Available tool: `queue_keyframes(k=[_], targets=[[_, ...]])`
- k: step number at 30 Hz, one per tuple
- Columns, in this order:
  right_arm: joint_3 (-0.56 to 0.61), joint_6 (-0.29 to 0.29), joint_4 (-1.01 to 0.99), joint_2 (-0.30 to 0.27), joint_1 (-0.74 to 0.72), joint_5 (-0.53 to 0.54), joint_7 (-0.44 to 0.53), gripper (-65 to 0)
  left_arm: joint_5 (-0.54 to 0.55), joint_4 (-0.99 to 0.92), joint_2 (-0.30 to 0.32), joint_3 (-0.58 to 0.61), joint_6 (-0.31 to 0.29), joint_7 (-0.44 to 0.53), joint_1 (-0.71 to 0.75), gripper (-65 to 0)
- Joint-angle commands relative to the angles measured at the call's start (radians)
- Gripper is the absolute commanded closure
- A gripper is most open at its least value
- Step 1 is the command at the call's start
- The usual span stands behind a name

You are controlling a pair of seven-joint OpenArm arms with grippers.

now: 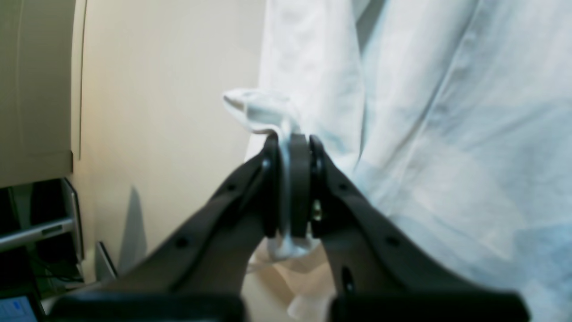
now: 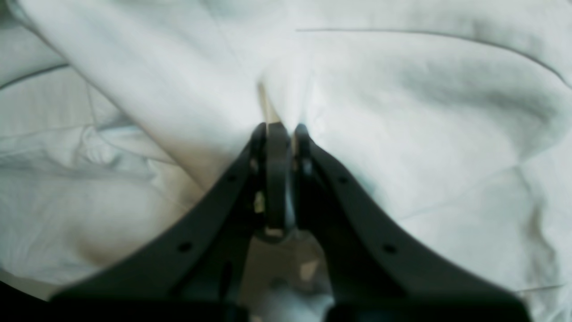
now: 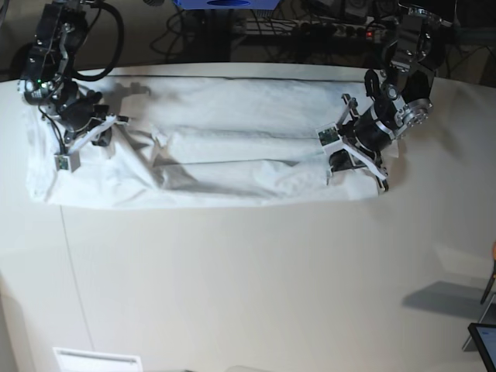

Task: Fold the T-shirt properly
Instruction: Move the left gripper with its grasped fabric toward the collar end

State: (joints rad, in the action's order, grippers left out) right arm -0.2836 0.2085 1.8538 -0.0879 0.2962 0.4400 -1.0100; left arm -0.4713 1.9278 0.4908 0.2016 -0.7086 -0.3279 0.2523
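fingers (image 1: 272, 188) of the left arm are clamped on a bunched edge of the t-shirt (image 1: 447, 134), beside the bare bench (image 1: 170, 112). right wrist view: the right fingers (image 2: 304, 152) are pressed together on a fold of white cloth. base view: the t-shirt lies stretched in a long band along the far edge of the bench, one arm at each end.

T-shirt (image 3: 225, 163) on table (image 3: 248, 294) (far side)

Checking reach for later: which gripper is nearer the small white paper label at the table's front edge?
Right. The right gripper holds the T-shirt on the paper label's side; the left gripper is farther away.
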Motion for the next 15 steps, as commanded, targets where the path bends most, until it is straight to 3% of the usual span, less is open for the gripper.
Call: queue_keyframes(k=[1,7,11,15], targets=[[-0.003,0.001,0.011,-0.008,-0.007,0.004,0.012,-0.3,0.004,0.026,0.013,-0.003,0.01,0.014,-0.006,0.0],[-0.003,-0.002,0.008,-0.011,-0.009,0.004,0.012,-0.3,0.004,0.042,0.015,-0.001,0.01,0.016,0.008,-0.5],[-0.003,-0.002,-0.003,-0.011,-0.019,0.004,0.01,-0.3,0.006,0.043,0.015,-0.001,0.01,0.016,0.008,-13.3],[-0.003,-0.002,-0.03,-0.011,-0.028,0.004,0.01,-0.3,0.099,0.052,0.015,-0.001,0.01,0.019,0.018,-14.8]])
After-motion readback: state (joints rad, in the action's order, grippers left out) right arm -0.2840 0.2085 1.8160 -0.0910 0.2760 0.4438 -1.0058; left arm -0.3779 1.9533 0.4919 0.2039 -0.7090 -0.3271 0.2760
